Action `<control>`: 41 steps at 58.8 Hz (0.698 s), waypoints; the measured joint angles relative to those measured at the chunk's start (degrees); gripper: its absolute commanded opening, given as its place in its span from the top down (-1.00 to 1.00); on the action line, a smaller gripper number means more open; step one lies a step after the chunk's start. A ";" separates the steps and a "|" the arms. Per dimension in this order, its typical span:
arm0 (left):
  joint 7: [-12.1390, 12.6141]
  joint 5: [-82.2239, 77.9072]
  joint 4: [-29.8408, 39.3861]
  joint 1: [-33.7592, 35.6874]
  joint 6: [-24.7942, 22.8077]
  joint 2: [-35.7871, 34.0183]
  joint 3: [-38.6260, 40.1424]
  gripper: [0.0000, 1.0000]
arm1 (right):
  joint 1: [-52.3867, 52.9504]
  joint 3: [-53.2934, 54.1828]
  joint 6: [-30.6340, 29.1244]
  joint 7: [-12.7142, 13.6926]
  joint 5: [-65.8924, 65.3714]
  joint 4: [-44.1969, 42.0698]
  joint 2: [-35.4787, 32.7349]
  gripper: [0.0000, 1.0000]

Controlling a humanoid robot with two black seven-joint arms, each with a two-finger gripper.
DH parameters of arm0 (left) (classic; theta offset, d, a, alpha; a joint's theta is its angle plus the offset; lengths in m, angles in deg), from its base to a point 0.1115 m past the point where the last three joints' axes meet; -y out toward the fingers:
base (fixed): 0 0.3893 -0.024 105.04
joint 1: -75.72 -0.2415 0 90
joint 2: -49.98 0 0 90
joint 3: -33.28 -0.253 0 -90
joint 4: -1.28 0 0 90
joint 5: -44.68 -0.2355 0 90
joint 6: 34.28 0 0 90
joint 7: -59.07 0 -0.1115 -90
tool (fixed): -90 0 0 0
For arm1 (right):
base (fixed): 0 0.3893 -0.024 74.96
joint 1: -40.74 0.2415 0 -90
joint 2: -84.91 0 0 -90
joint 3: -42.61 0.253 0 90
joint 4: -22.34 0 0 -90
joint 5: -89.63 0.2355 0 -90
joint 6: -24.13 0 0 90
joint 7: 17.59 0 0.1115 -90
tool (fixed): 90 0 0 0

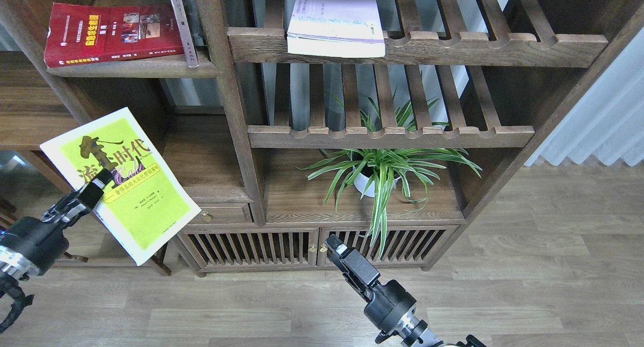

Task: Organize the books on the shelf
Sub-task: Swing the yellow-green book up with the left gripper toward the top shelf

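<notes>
On left gripper's (103, 178) lime-green book (136, 196): brownish-red "时代".

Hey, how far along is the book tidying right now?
Roughly a third done. The dark red book already lies flat on the solid board shelf. The left end effector grips the lime-green book, held in the air. The white-lavender book remains on the slatted shelf.

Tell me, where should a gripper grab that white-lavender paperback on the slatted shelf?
The white-lavender paperback lies flat with its front edge jutting past the scalloped rail of the slatted wooden shelf. That overhanging edge is probably the best place: come from the front, one finger above and one below.
</notes>
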 measured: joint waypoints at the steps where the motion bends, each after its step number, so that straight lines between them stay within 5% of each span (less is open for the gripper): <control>1: 0.00 0.33 0.00 0.46 0.00 0.01 0.00 0.96 | 0.03 0.01 0.00 0.00 0.00 -0.01 0.00 -0.97; 31: 0.00 5.96 -0.11 11.19 0.00 -0.55 -1.94 0.95 | 0.26 0.31 0.00 -0.01 0.01 -0.42 0.00 -0.97; 41: -0.02 5.94 -0.56 8.80 0.00 -0.85 -6.49 0.95 | 0.55 0.33 0.00 -0.02 0.01 -0.42 0.00 -0.97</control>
